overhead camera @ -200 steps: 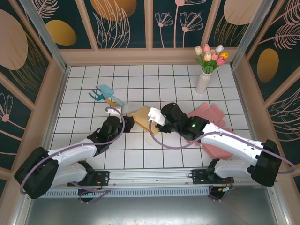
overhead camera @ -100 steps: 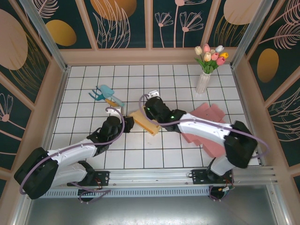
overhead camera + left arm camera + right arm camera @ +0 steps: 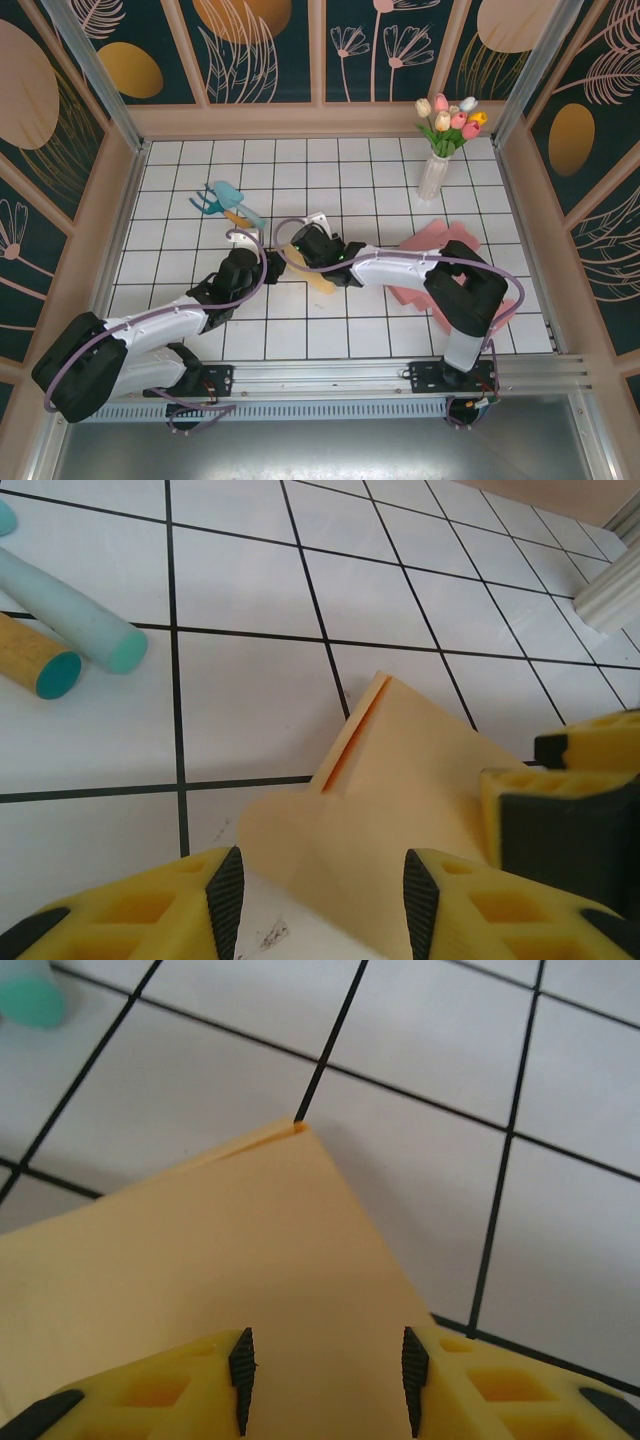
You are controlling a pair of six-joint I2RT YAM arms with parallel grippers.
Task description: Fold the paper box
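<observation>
The paper box (image 3: 320, 276) is a flat tan cardboard piece lying on the white tiled floor mid-table. My left gripper (image 3: 268, 262) sits at its left edge. In the left wrist view the box (image 3: 400, 780) spreads under and between the yellow fingers of that gripper (image 3: 322, 905), whose jaws stand apart, and a raised flap edge shows at its far side. My right gripper (image 3: 298, 247) reaches over the box from the right. Its jaws (image 3: 325, 1380) are open just above the box's flat face (image 3: 230, 1250). The right gripper's yellow finger (image 3: 560, 810) shows close beside the left one.
A teal and an orange tool (image 3: 228, 204) lie behind and left of the box, with their ends (image 3: 70, 615) close to the left gripper. A stack of pink sheets (image 3: 452, 250) lies to the right. A white vase of tulips (image 3: 436, 170) stands at the back right.
My right arm has come down toward the box, and its gripper has turned and shifted slightly left. The left arm has stayed put.
</observation>
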